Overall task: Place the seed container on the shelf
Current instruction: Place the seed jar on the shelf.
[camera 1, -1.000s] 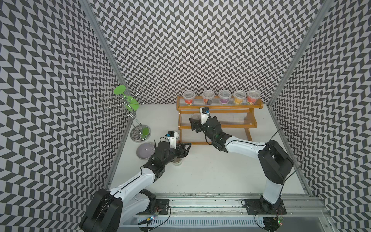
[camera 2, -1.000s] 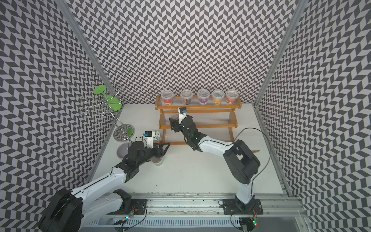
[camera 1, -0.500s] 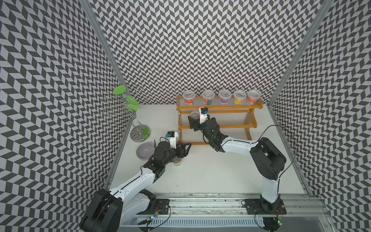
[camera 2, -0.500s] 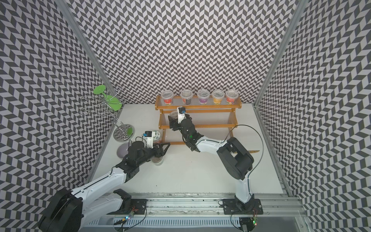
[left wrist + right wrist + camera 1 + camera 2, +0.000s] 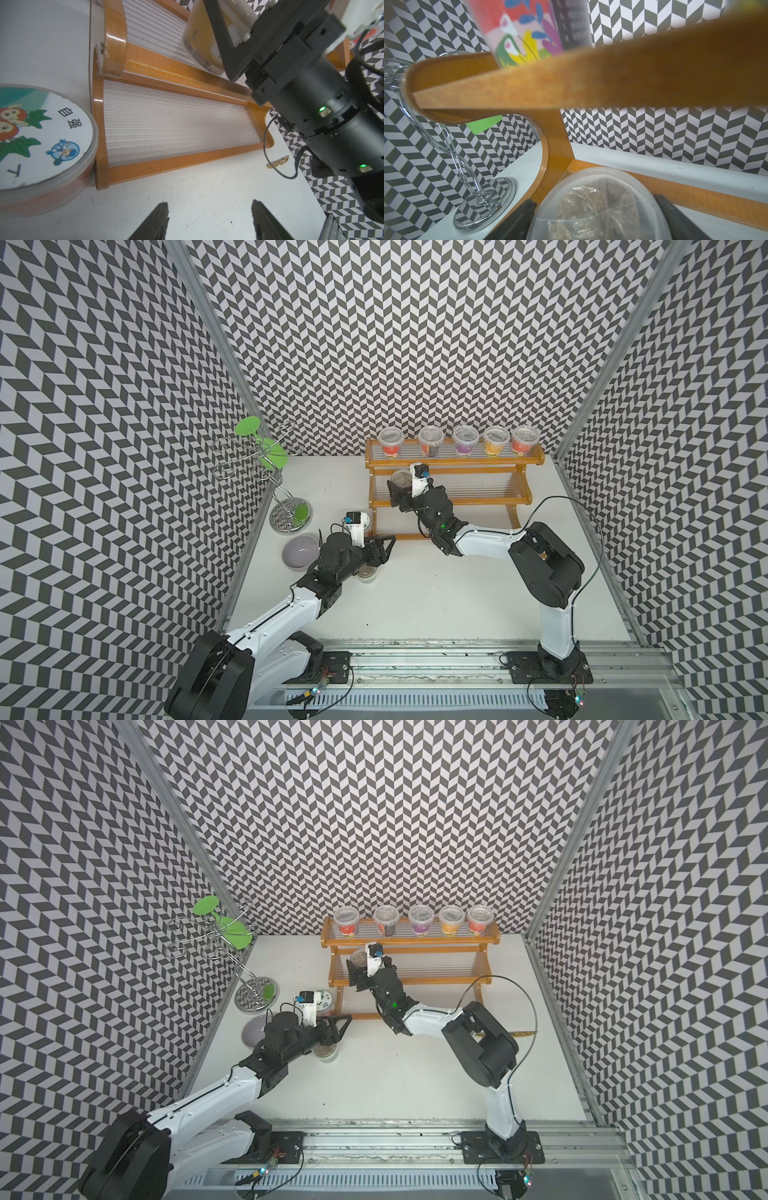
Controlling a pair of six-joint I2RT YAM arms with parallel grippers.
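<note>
1. The seed container (image 5: 400, 480) stands upright on the middle tier of the shelf (image 5: 490, 463).
2. The right fingers (image 5: 521, 220) flank it closely; I cannot tell if they press it.
3. The left fingers (image 5: 158, 220) are apart and empty, over the counter (image 5: 436, 605) before the shelf's lowest tier.

自强 and a single 丁-like mark, printed on the cartoon-decorated round tub lid (image 5: 41, 135)
</note>
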